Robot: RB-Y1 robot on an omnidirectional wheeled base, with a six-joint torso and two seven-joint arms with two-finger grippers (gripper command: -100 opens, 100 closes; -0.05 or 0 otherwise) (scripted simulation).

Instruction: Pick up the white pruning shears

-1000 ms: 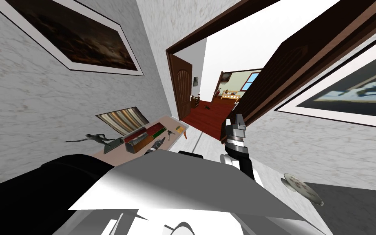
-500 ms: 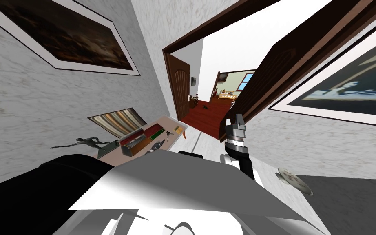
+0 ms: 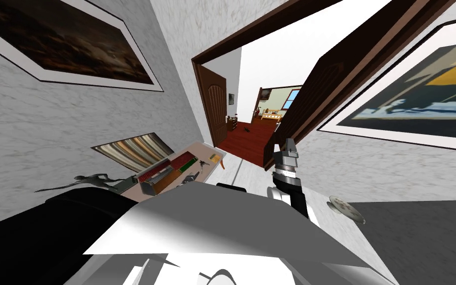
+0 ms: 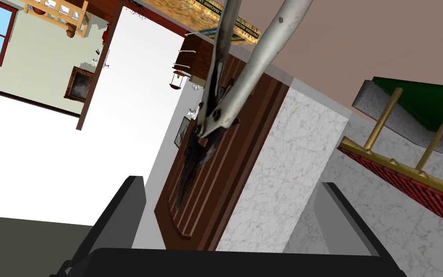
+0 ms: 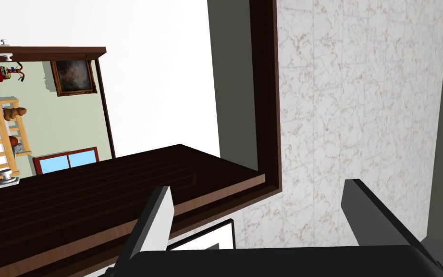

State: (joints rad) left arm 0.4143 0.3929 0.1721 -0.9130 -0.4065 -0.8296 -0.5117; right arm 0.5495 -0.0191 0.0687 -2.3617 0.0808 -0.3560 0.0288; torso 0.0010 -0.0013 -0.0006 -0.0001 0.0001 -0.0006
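Just beyond the wide-open left pincer point(image 4: 230, 185), pruning shears point(image 4: 218, 113) show pale grey handles and dark blades.

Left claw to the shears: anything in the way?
Nothing visible. The shears lie on the table straight ahead of the open left claw; the red case sits off to one side.

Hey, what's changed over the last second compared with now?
Only my own view moved: I turned, so the table, with the pruning shears on it, slid left in the head view. Nothing was grasped or released. The shears still lie untouched before the open left end effector; the right end effector stays raised.
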